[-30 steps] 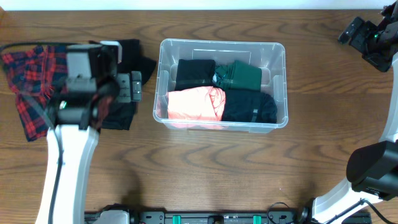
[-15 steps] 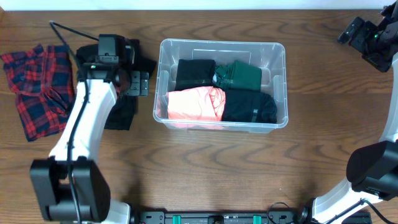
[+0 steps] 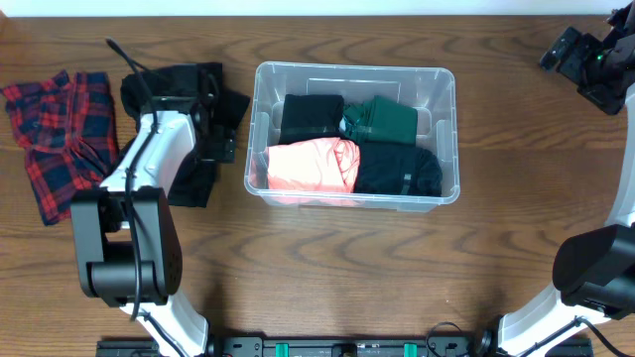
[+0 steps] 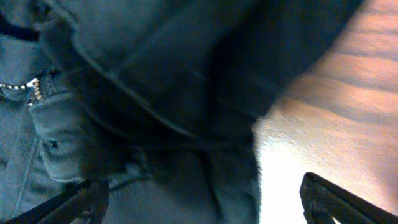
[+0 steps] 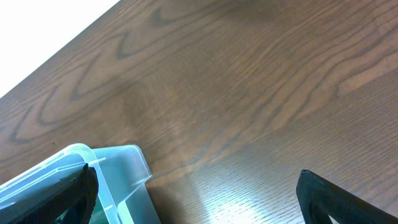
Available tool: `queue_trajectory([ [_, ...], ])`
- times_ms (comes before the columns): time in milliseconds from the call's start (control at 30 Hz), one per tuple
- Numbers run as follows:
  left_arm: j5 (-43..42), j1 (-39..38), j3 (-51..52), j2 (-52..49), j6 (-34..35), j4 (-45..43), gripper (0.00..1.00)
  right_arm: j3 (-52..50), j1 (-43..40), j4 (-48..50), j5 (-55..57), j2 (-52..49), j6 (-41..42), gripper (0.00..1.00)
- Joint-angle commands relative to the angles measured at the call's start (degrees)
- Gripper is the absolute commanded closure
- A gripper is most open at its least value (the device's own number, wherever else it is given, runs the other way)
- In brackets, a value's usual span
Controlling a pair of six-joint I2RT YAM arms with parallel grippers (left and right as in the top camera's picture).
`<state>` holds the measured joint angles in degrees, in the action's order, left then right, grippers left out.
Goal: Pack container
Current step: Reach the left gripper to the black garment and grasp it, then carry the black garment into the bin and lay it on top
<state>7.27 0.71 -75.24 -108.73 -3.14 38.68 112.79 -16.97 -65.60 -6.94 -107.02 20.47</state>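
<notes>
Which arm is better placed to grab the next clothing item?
Left. The left gripper hangs open over the dark garment beside the container; the right gripper is off at the far corner of the table.

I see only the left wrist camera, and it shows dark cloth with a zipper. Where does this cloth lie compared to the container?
Observer: The dark garment lies on the table, just left of the container, outside it.
Operator: What is already inside the container?
Observer: Four folded items: a black one, a green one, a pink one and another dark one.
Operator: Is anything else outside?
Observer: A red plaid shirt lies farther left on the table.
</notes>
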Motion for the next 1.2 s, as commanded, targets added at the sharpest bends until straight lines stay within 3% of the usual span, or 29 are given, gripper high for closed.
queue_trajectory([
  [0,1.36,1.81,-0.79,-1.92,1.31,-1.36,0.02,0.28,0.02,0.0,-0.15,-0.52,0.72,0.01],
  [267,1.31,3.08,-0.79,-6.86,1.29,-6.93,0.0,0.28,0.02,0.02,-0.17,-0.52,0.72,0.01],
  [333,1.14,3.08,-0.79,-7.89,1.31,-7.21,0.14,0.28,0.02,0.02,-0.15,-0.52,0.72,0.01],
  [467,1.11,3.08,-0.79,-8.57,1.29,-7.3,0.68,0.28,0.02,0.0,-0.15,-0.52,0.72,0.01],
  [533,1.11,3.08,-0.81,-8.5,1.29,-7.32,0.89,0.28,0.02,0.0,-0.15,-0.52,0.72,0.01],
  [567,1.14,3.08,-0.81,-8.5,1.29,-7.3,0.94,0.28,0.02,0.0,-0.17,-0.52,0.72,0.01],
  [833,1.38,3.08,-0.98,-4.74,0.11,-5.31,0.94,0.28,0.02,0.0,-0.15,-0.52,0.72,0.01],
  [1167,1.36,3.08,-10.78,12.57,-9.73,3.65,0.94,0.28,0.02,0.0,-0.15,-0.52,0.72,0.01],
])
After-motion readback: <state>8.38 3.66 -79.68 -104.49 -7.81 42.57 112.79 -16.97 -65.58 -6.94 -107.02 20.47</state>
